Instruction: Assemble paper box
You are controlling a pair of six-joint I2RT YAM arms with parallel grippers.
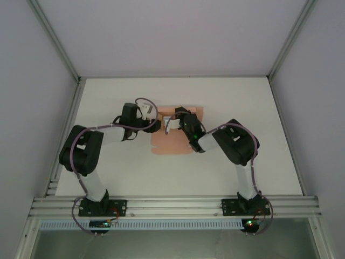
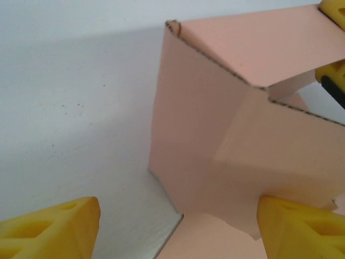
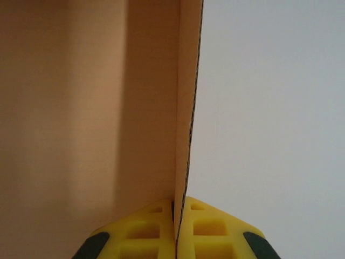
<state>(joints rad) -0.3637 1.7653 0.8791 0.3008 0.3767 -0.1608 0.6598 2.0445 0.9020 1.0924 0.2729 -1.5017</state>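
The salmon-pink paper box lies partly folded in the middle of the white table. In the right wrist view my right gripper is shut on the thin edge of an upright card wall, with the box's inner face to the left. My left gripper stands open, its yellow fingertips wide apart. The box's folded panels sit between and ahead of them, and the right-hand fingertip is close against the card. From above, the left gripper is at the box's left side, the right one at its far edge.
The white table spreads out on all sides of the box. Grey walls and aluminium frame posts close it in at the left, right and back. The right gripper's yellow fingers show at the upper right of the left wrist view.
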